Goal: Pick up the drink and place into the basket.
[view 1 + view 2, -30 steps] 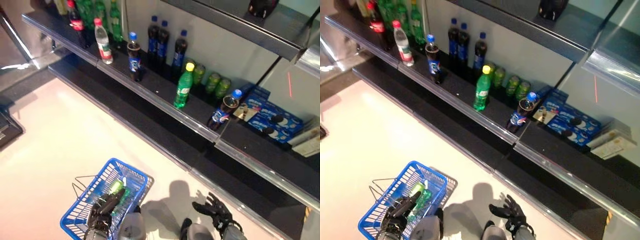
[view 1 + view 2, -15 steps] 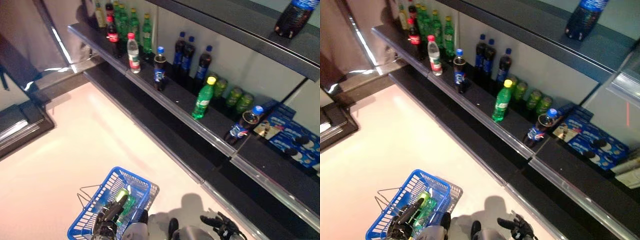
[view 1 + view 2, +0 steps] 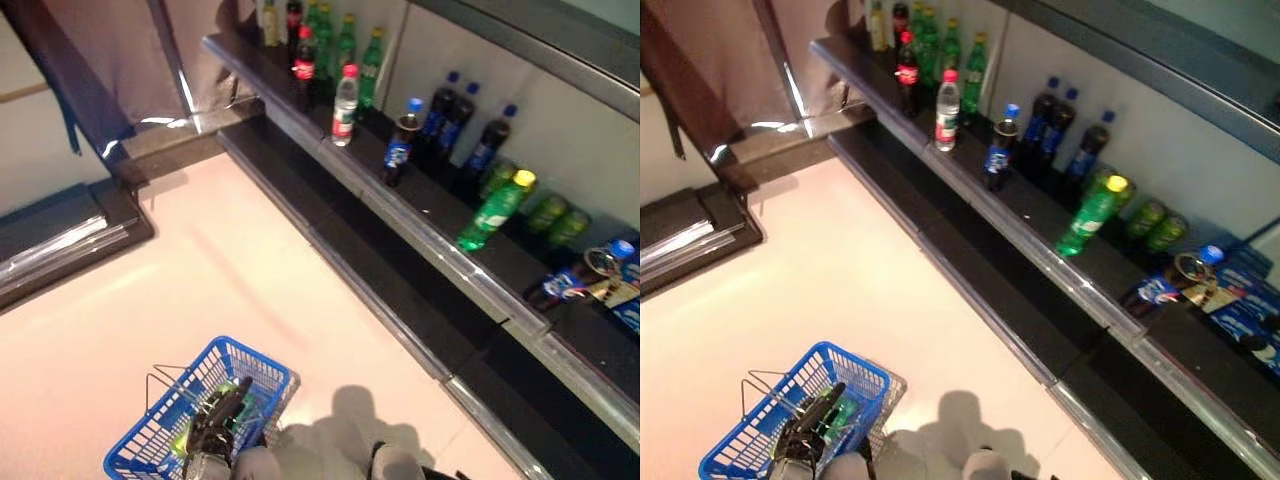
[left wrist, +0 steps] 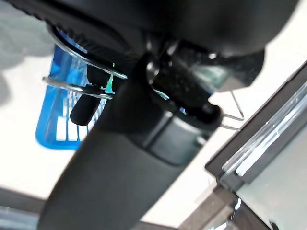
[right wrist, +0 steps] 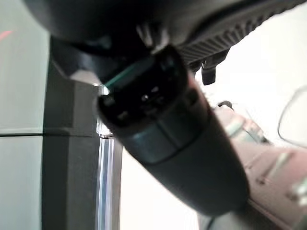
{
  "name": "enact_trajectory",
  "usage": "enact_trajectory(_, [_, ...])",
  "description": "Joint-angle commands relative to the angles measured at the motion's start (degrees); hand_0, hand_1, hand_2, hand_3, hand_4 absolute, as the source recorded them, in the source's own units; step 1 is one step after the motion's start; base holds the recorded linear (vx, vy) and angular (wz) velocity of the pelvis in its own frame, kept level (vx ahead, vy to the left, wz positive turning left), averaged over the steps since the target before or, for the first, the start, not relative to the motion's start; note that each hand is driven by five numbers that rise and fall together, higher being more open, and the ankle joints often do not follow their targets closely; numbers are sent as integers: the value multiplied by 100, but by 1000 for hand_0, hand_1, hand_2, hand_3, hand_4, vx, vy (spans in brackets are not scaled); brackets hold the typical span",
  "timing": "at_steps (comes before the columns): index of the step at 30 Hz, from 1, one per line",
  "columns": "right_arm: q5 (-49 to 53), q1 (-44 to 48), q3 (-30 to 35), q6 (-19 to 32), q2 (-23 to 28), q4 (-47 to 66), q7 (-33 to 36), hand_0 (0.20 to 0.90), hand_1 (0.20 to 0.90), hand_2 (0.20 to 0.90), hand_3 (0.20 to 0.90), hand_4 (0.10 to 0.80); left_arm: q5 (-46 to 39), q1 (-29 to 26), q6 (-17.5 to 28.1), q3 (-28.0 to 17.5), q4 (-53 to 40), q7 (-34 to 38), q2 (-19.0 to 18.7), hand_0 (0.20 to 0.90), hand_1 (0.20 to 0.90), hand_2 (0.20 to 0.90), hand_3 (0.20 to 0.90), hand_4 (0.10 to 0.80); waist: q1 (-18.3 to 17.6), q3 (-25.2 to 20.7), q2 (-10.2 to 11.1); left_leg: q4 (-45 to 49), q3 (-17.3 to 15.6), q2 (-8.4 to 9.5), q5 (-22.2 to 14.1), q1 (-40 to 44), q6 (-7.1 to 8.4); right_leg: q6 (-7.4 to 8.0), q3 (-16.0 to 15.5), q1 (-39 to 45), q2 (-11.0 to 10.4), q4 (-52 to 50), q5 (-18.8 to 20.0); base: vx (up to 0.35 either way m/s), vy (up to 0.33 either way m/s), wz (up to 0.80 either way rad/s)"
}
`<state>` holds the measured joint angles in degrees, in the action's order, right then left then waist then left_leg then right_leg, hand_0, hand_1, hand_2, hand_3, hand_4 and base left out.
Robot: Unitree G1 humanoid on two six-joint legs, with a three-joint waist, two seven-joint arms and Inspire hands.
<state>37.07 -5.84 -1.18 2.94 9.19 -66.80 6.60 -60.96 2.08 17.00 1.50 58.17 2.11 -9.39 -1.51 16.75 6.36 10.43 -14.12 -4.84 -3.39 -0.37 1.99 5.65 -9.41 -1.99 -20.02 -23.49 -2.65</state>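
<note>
My left hand (image 3: pixel 218 425) grips the blue basket's (image 3: pixel 140 452) wire handle; green bottle (image 3: pixel 843 413) already inside beneath it. View has swung left; right hand's state unclear

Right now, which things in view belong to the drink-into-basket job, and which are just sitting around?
Part of the job:
- blue basket, carried on the left hand
- green bottle lying inside it
- green bottle with yellow cap on the shelf, a possible next pick

Just around:
- cola bottles
- clear bottle with red cap
- green cans
- blue snack boxes
</note>
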Motion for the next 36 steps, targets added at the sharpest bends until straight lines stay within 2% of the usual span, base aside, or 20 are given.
enact_trajectory(1, [5, 20, -206, 180, 255, 370, 137, 900, 900, 900, 900, 800, 566, -98, 931, 25, -1286, -437, -193, 300, 300, 300, 200, 100, 80, -156, -552, -152, 19, 46, 73, 227, -201, 198, -133, -223, 537, -633, 229, 168, 258, -26])
enact_trajectory(2, [5, 20, -206, 180, 256, 371, 138, 900, 900, 900, 900, 800, 567, -98, 930, 25, -1287, -436, -193, 300, 300, 300, 200, 100, 86, -165, -563, -162, 16, 33, 83, 220, -198, 192, -135, -227, 553, -610, 248, 163, 179, -34])
enact_trajectory(3, [28, 28, -195, 173, 235, 405, 174, 900, 900, 900, 900, 800, 585, -68, 933, 81, -1312, -466, -244, 300, 300, 300, 200, 100, 29, -170, -561, -264, 3, 118, 81, 295, -219, 180, -134, -213, 822, -550, 139, 236, 180, -32])
enact_trajectory(4, [161, 17, -170, 170, 229, 406, 230, 900, 900, 900, 900, 800, 505, -70, 928, 190, -1290, -552, -315, 300, 300, 300, 200, 100, -57, -218, -553, -391, 93, 262, 100, 336, -222, 65, -127, -154, 1287, -210, 42, 341, 233, -14])
enact_trajectory(6, [316, -3, -152, 222, 263, 223, 195, 900, 900, 900, 900, 800, 515, -117, 923, 281, -1213, -591, -302, 300, 300, 300, 200, 100, -129, -307, -454, -431, 204, 612, 60, 330, -236, -200, -69, 74, 1828, 848, -41, 409, 191, 34])
enact_trajectory(8, [350, 21, -163, 283, 314, 34, 135, 900, 900, 900, 900, 800, 537, -146, 974, 306, -1050, -677, -238, 300, 300, 300, 200, 100, -189, -344, -336, -407, 279, 908, -2, 321, -227, -235, 50, 83, 2071, 1776, 297, 415, 143, 61])
enact_trajectory(11, [380, 51, -159, 315, 327, -87, 83, 900, 900, 900, 900, 800, 399, -157, 1004, 269, -915, -824, -210, 300, 300, 300, 200, 100, -280, -329, -250, -409, 263, 1108, -195, 465, -257, -63, -124, -350, 2069, 2128, 915, 300, 86, 23])
enact_trajectory(13, [435, 42, -101, 247, 297, -111, 123, 900, 900, 900, 900, 800, 407, -111, 969, 194, -869, -983, -217, 300, 300, 300, 200, 100, -328, -302, -194, -412, 168, 1220, -541, 815, -341, 95, -699, -804, 1903, 2155, 1416, 403, 72, 12])
enact_trajectory(14, [428, 39, -88, 237, 295, -117, 121, 900, 900, 900, 900, 800, 404, -105, 963, 189, -864, -1001, -214, 300, 300, 300, 200, 100, -331, -302, -188, -405, 166, 1233, -574, 847, -352, 101, -735, -828, 1896, 2146, 1440, 574, 101, -28])
enact_trajectory(17, [507, -111, 57, 356, 281, -247, 74, 900, 900, 900, 900, 800, 584, -139, 889, 279, -681, -1178, -111, 300, 300, 300, 200, 100, -480, -458, -234, 209, 335, 1350, -994, 1117, -432, -185, -721, -862, 2032, 1889, 1254, 505, 66, -5])
enact_trajectory(21, [118, -174, -107, 380, 303, -90, 156, 900, 900, 900, 900, 800, 572, -84, 861, 327, -568, -1198, 60, 300, 300, 300, 200, 100, -578, -640, -291, 2330, 169, 1043, 321, 989, 270, -650, -1054, -465, 2110, 1786, 732, 407, -9, 39])
enact_trajectory(22, [25, -175, -130, 388, 329, -65, 152, 900, 900, 900, 900, 800, 547, -66, 876, 335, -561, -1207, 75, 300, 300, 300, 200, 100, -567, -646, -301, 2446, 195, 1025, 457, 920, 320, -682, -1070, -399, 2117, 1795, 683, 338, 37, 23])
enact_trajectory(24, [-109, -165, -179, 396, 371, -17, 177, 900, 900, 900, 900, 800, 465, -32, 900, 353, -536, -1214, 91, 300, 300, 300, 200, 100, -523, -651, -288, 2746, 231, 1017, 596, 696, 327, -710, -1037, -282, 2102, 1799, 607, 249, 69, -8])
enact_trajectory(26, [-135, -115, -234, 349, 423, -2, 107, 900, 900, 900, 900, 800, 295, -15, 895, 257, -539, -1250, 85, 300, 300, 300, 200, 100, -332, -582, -183, 2832, 257, 831, 431, -61, 113, -697, -731, -80, 2066, 1767, 421, 320, 117, -45])
enact_trajectory(28, [-391, 99, -247, 356, 476, -162, 2, 900, 900, 900, 900, 800, 169, -74, 870, 173, -639, -1193, 46, 300, 300, 300, 200, 100, -182, -480, -71, 1947, 175, 378, 63, -243, -102, -633, -253, 137, 2025, 1785, 284, 268, 191, -80])
enact_trajectory(30, [-418, 208, -262, 338, 495, -215, 8, 900, 900, 900, 900, 800, 38, -73, 857, 122, -679, -1185, 47, 300, 300, 300, 200, 100, -131, -487, -66, 762, 317, 100, 48, -155, -123, -523, 61, 224, 1992, 1803, 209, 279, 343, -107])
enact_trajectory(32, [-359, 216, -288, 313, 500, -204, 62, 900, 900, 900, 900, 800, -19, 9, 862, 24, -660, -1270, 34, 300, 300, 300, 200, 100, -31, -499, -130, -450, 828, -422, 551, -97, 128, -415, 385, 299, 1998, 1770, 90, 312, 407, -44])
enact_trajectory(33, [-346, 204, -282, 307, 504, -202, 63, 900, 900, 900, 900, 800, -38, 42, 875, -13, -644, -1308, 40, 300, 300, 300, 200, 100, 8, -494, -153, -638, 1022, -555, 732, -141, 207, -394, 495, 317, 1998, 1748, 59, 340, 459, -59])
enact_trajectory(34, [-291, 149, -237, 312, 538, -228, -28, 900, 900, 900, 900, 800, -23, 153, 986, -132, -567, -1407, 101, 300, 300, 300, 200, 100, 136, -446, -199, -954, 1585, -821, 1069, -263, 332, -338, 852, 413, 1936, 1650, -67, 319, 474, -61])
enact_trajectory(36, [-278, 118, -171, 315, 550, -261, -106, 900, 900, 900, 900, 800, 16, 186, 1052, -165, -525, -1422, 136, 300, 300, 300, 200, 100, 178, -419, -208, -834, 1716, -844, 1034, -330, 331, -298, 976, 441, 1841, 1554, -147, 214, 376, -74])
